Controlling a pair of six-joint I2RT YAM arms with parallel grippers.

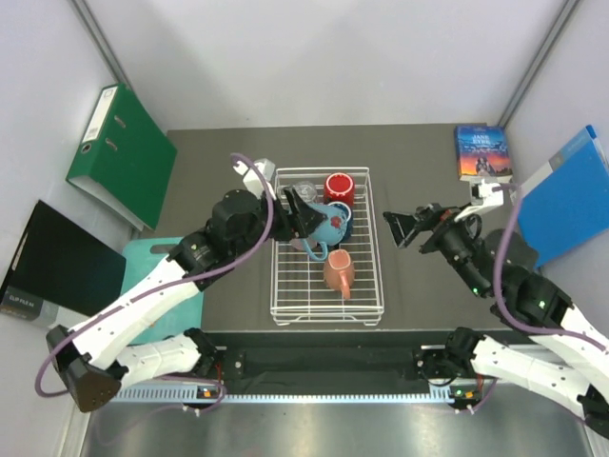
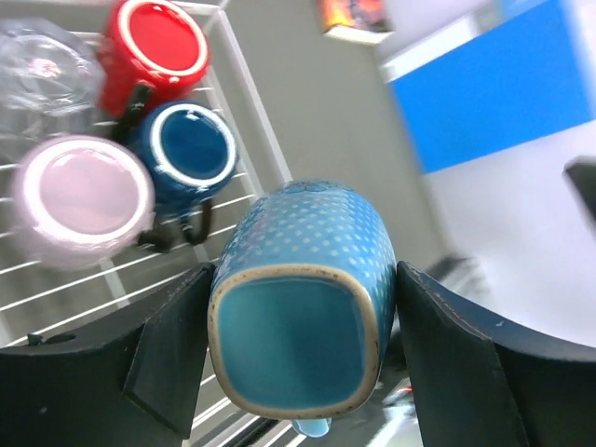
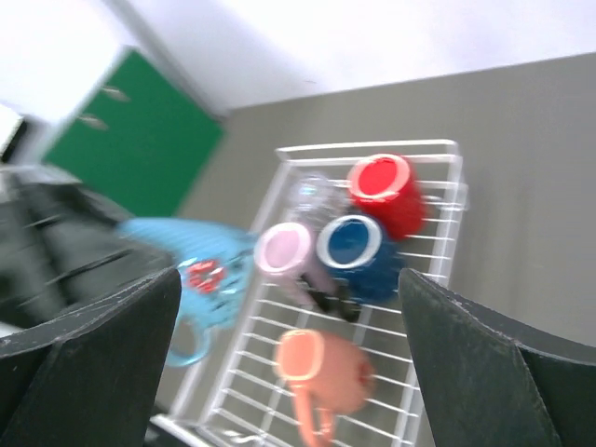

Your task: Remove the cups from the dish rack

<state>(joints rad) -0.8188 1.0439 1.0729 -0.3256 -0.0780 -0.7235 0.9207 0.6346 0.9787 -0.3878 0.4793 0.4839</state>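
Left gripper (image 1: 303, 215) is clamped on the light blue mug (image 2: 303, 307), raised over the dish rack (image 1: 304, 297) at frame centre. Right gripper (image 1: 403, 229) hangs spread and empty. No cup looks unloaded yet. Five of six sit inside: red mug (image 1: 338, 188), dark blue mug (image 3: 352, 244), pink mug (image 3: 284, 250), salmon mug (image 1: 339, 273) and glass tumbler (image 1: 304, 190).

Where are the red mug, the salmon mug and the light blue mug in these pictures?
red mug (image 1: 338, 188): top external view, middle of its round upward face.
salmon mug (image 1: 339, 273): top external view, on its body, above the handle.
light blue mug (image 2: 321, 247): left wrist view, on its dotted outer wall.
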